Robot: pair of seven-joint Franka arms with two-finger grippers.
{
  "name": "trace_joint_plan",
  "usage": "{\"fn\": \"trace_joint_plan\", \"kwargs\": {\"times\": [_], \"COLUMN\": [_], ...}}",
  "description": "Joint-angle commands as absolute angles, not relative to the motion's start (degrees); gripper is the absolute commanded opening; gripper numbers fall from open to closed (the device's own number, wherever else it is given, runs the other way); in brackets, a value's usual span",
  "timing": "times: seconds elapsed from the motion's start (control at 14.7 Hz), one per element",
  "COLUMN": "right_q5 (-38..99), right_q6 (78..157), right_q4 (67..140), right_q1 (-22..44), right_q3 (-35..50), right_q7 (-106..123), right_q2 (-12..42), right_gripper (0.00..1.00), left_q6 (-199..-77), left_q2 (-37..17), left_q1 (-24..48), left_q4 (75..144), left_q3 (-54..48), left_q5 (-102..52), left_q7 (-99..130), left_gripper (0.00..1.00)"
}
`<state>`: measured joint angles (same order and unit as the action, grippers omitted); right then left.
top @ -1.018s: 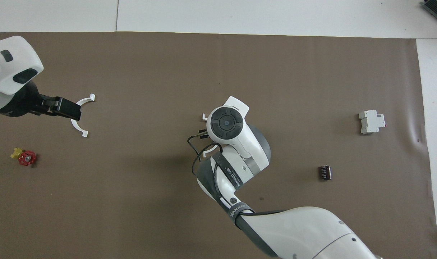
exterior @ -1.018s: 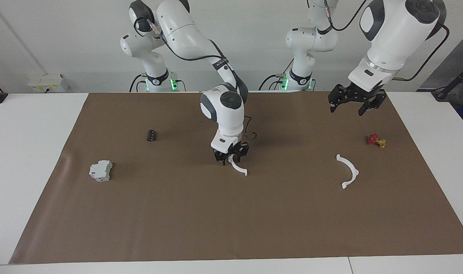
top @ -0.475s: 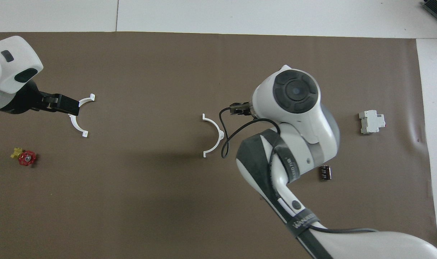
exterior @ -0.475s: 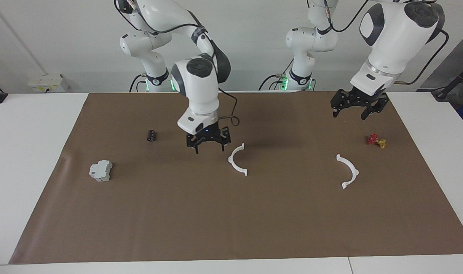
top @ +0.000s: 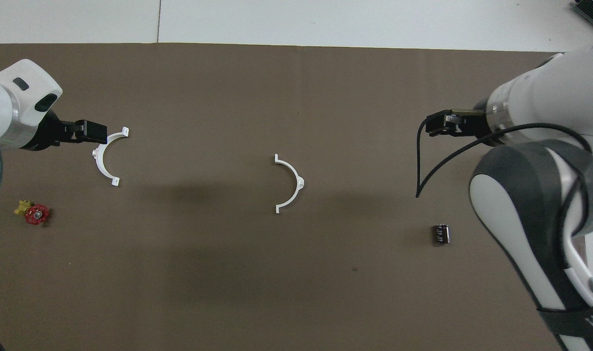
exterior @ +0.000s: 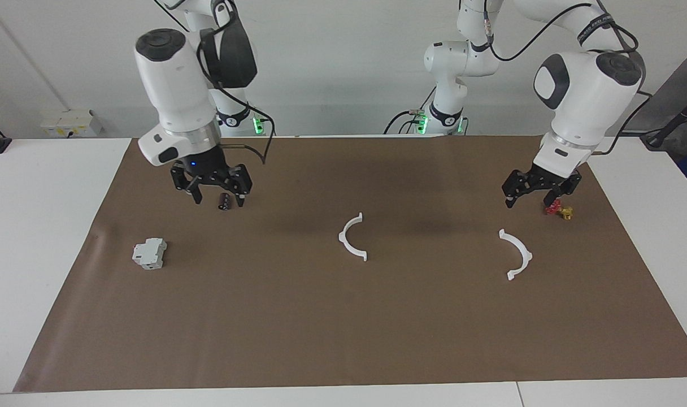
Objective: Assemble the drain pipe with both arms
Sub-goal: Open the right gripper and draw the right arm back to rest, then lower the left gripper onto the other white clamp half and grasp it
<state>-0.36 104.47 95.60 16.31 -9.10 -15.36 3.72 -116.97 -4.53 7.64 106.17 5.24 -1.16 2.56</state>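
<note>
Now right tool point(exterior: 214, 196) has let go, jaws wide, lifted off the mid-surface thin white plastic half-ring point(exterior: 352, 237); left tool point(exterior: 534, 196) wide too, so halves unjoined.

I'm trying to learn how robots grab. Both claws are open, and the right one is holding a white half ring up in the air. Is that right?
Not quite. The right gripper is open but empty, up in the air. Both half rings lie flat on the brown mat, as the facing view shows. The left gripper is open too.

2 thin white half-ring pcs w/ small tabs, both flat on brown mat, well apart, unjoined: one point(exterior: 352, 238) mid-mat, other point(exterior: 516, 254) toward left arm's end.
</note>
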Motion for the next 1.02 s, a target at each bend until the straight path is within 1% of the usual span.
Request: {"fn": "trace_joint_plan", "kwargs": {"times": [0.0, 0.2, 0.34, 0.48, 0.61, 0.81, 0.88, 0.95], "right_q5": [-1.4, -3.0, -3.7, -4.3, -4.2, -3.3, -2.1, 0.7], "right_q6": [98.4, 94.1, 92.2, 91.9, 91.5, 92.1, 91.8, 91.4], "right_q4": [96.0, 96.3, 96.9, 97.8, 98.8, 98.7, 98.3, 96.2], "right_q1": [11.6, 7.5, 5.0, 3.1, 1.9, 1.6, 1.4, 1.6], "right_q3": [-8.3, -8.3, -8.3, -8.3, -8.2, -8.2, -8.1, -8.0], "right_q7": [-9.9, -4.8, -1.8, 0.4, 0.5, 0.5, 0.2, -1.6], "right_q2": [0.6, -1.2, -1.8, -2.4, -3.0, -2.9, -2.7, -2.2], "right_gripper": [1.00, 1.00, 1.00, 1.00, 1.00, 1.00, 1.00, 1.00], "left_q6": [-125.8, -132.3, -134.1, -135.8, -137.1, -143.2, -144.2, -145.1], "left_q2": [-3.3, -4.0, -6.1, -8.0, -10.6, -12.7, -13.7, -14.5], "left_q1": [7.1, 6.6, 5.2, 5.8, 6.2, 6.1, 6.0, 5.8], "left_q4": [114.4, 118.4, 118.4, 118.4, 118.7, 122.0, 122.1, 122.2], "left_q3": [6.8, 9.1, 9.1, 9.1, 9.1, 9.1, 9.1, 9.1], "left_q5": [-0.2, -0.2, -0.2, -0.2, -0.2, -0.2, -0.2, -0.2], "left_q7": [4.7, 5.3, 13.2, 18.8, 19.4, 21.3, 21.5, 21.4], "left_gripper": [1.00, 1.00, 1.00, 1.00, 1.00, 1.00, 1.00, 1.00]}}
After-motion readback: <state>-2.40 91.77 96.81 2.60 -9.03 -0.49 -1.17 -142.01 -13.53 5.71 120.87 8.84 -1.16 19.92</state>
